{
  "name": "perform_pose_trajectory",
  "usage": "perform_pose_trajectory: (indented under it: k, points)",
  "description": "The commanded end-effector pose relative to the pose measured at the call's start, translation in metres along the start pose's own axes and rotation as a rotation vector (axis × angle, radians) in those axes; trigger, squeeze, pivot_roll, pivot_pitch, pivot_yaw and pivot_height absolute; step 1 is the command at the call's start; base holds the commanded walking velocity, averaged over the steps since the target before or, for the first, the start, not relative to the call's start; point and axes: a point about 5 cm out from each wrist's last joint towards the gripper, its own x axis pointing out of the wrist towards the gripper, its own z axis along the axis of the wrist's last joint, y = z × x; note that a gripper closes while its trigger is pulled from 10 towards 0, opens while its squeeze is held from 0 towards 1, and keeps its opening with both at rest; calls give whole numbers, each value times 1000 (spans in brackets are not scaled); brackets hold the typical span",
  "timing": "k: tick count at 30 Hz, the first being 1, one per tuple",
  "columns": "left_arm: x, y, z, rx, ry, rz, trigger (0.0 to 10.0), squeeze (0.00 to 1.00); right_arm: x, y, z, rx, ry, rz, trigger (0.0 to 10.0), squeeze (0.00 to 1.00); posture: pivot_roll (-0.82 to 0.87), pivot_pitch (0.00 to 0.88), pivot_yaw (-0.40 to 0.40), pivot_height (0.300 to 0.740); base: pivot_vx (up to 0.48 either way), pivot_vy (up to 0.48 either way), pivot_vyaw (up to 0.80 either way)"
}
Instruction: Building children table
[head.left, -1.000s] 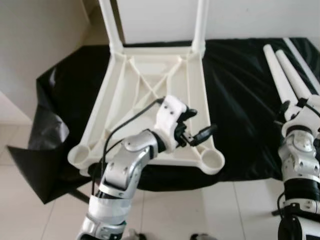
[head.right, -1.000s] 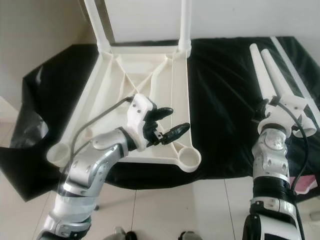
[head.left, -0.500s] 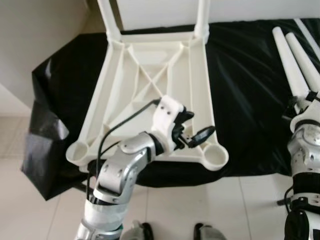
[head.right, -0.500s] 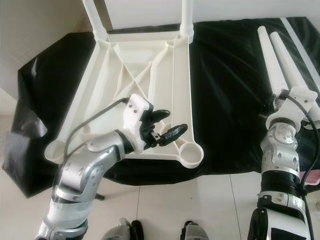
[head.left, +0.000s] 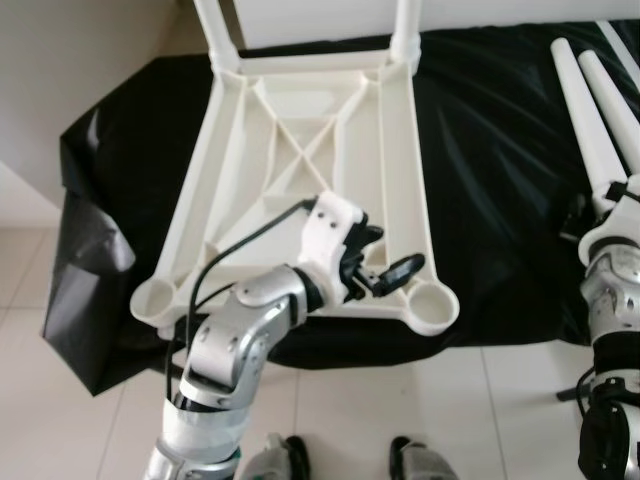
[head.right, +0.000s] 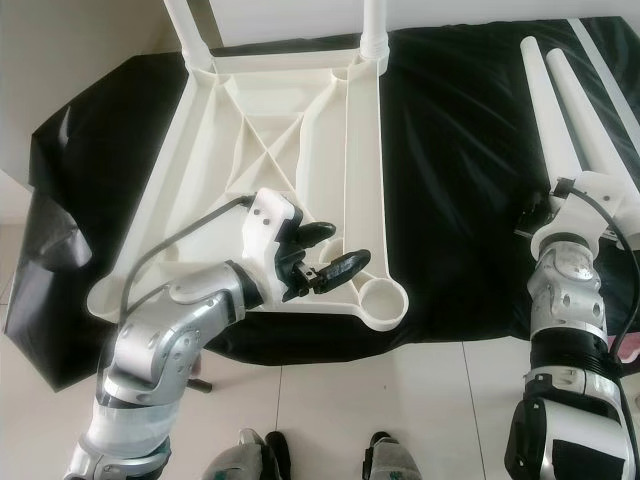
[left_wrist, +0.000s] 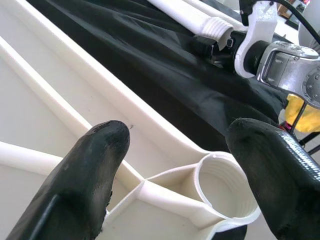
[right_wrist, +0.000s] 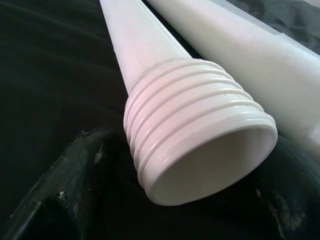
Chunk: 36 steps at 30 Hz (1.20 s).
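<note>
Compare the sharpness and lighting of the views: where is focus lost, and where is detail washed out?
Left wrist view: the black finger up close is soft, while the white threaded socket is crisp. Right wrist view: the white threaded leg end is sharp, its surroundings dark. Eye views: evenly lit, and the upturned white plastic tabletop looks pale and washed out.

Tabletop (head.left: 300, 170): smooth white plastic. Leg (right_wrist: 195, 125): glossy plastic, ribbed thread. Sheet (head.left: 490, 200): shiny black plastic.
</note>
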Motion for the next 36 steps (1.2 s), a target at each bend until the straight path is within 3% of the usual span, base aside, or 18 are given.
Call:
perform_pose_trajectory:
  k: [1, 4, 5, 7, 8, 13, 17, 22, 25, 26, 31, 34, 36]
  points:
    - [-3, 0, 0, -8, 4, 38, 10000, 0, 0, 6, -13, -19, 56, 52, 10000, 0, 48, 251, 126, 740, 0, 0, 0]
    - [-2, 1, 0, -11, 7, 44, 10000, 0, 1, 12, -14, -11, 66, 88, 10000, 0, 49, 253, 124, 740, 0, 0, 0]
    - [-2, 1, 0, -10, 9, 47, 10000, 0, 1, 16, -16, -8, 76, 108, 8941, 0, 53, 256, 120, 740, 0, 0, 0]
    - [-2, 1, 0, -10, 10, 49, 10000, 0, 1, 19, -17, -5, 82, 121, 8941, 0, 53, 256, 120, 740, 0, 0, 0]
    - [-2, 2, 0, -6, 11, 52, 10000, 0, 0, 25, -19, 0, 87, 148, 0, 0, 58, 256, 115, 740, 0, 0, 0]
    - [-2, 7, 4, -4, 4, 76, 10000, 0, -11, 51, -29, 39, 112, 234, 0, 0, 58, 251, 104, 740, 0, 0, 0]
    - [-2, 7, 4, -5, 4, 78, 10000, 0, -13, 53, -30, 44, 113, 240, 0, 0, 58, 249, 102, 740, 0, 0, 0]
    - [1, 6, 4, -8, -2, 89, 10000, 0, -36, 71, -41, 91, 120, 288, 0, 0, 48, 240, 89, 740, 0, 0, 0]
    - [1, 6, 3, -9, -2, 90, 10000, 0, -40, 73, -42, 99, 121, 289, 0, 0, 45, 236, 87, 740, 0, 0, 0]
    - [2, 7, 3, -5, -5, 91, 10000, 0, -53, 79, -45, 113, 119, 301, 10000, 0, 27, 218, 84, 740, 0, 0, 0]
    - [6, 9, 4, 5, -12, 91, 10000, 0, -74, 86, -49, 130, 120, 305, 10000, 0, 12, 205, 83, 740, 0, 0, 0]
    - [9, 16, 8, 34, -21, 92, 10000, 0, -101, 94, -48, 141, 100, 304, 10000, 0, -17, 179, 82, 740, 0, 0, 0]
    - [10, 18, 9, 43, -22, 94, 10000, 0, -107, 95, -48, 141, 95, 304, 10000, 0, -17, 179, 82, 740, 0, 0, 0]
